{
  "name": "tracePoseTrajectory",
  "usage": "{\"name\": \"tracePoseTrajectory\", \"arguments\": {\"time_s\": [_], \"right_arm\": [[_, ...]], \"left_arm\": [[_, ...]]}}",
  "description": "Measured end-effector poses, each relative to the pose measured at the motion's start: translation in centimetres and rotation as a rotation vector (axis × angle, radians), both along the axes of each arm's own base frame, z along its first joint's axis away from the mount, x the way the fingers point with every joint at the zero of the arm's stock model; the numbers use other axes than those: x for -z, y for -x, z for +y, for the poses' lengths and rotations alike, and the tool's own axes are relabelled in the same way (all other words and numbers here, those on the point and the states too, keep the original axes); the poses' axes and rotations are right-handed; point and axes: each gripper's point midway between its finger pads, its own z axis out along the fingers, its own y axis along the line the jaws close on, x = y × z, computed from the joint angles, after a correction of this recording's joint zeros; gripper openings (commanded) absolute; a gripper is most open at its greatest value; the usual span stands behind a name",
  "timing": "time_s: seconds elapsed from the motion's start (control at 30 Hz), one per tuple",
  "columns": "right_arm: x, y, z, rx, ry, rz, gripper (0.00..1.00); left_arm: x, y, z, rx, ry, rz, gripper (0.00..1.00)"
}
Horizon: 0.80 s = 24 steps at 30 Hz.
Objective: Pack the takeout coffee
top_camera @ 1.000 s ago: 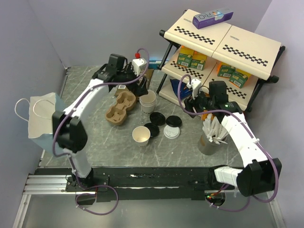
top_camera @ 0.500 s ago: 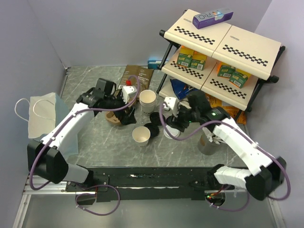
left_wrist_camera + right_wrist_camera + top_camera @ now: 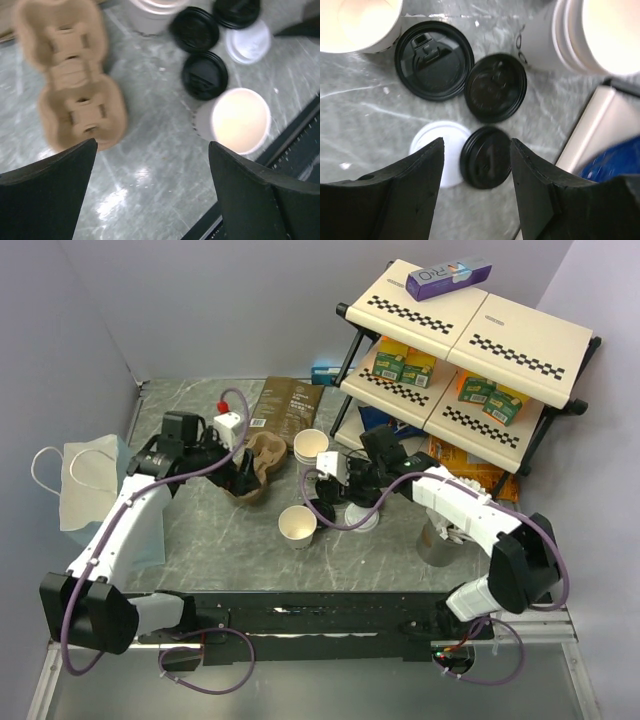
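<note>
A white takeout coffee cup [image 3: 297, 525] [image 3: 240, 120] [image 3: 360, 22] stands open-topped on the table, tan inside. Beside it lie three black lids [image 3: 434, 60] [image 3: 496, 87] [image 3: 486, 156] and a white lid [image 3: 447, 145]. My right gripper [image 3: 335, 492] [image 3: 476, 150] hangs open over the nearest black lid, its fingers either side of it and holding nothing. My left gripper [image 3: 243, 480] [image 3: 152, 165] is wide open above bare table, between the brown pulp cup carrier [image 3: 258, 462] [image 3: 70, 75] and the open cup.
A stack of white cups [image 3: 312, 450] [image 3: 585, 35] stands behind the lids. A dark coffee pouch [image 3: 285, 403] lies at the back. A paper bag [image 3: 90, 485] sits far left. A checkered shelf rack [image 3: 470, 350] and a metal pot of straws [image 3: 440, 540] stand right.
My right arm swung left from the shelf to above the lids, its jaws narrowing a little. My left arm drew back from behind the carrier toward the near left.
</note>
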Motion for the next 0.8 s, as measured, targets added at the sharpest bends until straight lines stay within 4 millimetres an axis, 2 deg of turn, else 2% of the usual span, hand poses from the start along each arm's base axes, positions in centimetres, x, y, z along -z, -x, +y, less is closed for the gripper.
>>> {"name": "tracePoseTrajectory", "arguments": {"time_s": [0.13,0.2,0.3,0.43,0.8], "right_arm": [[1.7,-0.5,1.1,-0.092,0.01,-0.017,0.65],[3.0,-0.7,1.4,-0.127,0.026,-0.011,0.65],[4.7,-0.9,1.7,-0.164,0.048,0.003,0.65],[6.3,-1.2,2.1,-0.202,0.073,0.005,0.65],[10.8,-1.9,2.6,-0.244,0.149,0.049,0.61]], "left_arm": [[-0.4,-1.7,2.3,-0.087,0.006,0.01,0.99],[-1.2,-2.3,3.0,-0.112,0.009,-0.01,0.99],[-2.7,-3.0,3.4,-0.123,0.015,-0.047,0.99],[-3.8,-3.4,3.7,-0.131,0.017,-0.075,0.99],[-4.1,-3.7,4.8,-0.165,0.023,-0.076,0.99]]}}
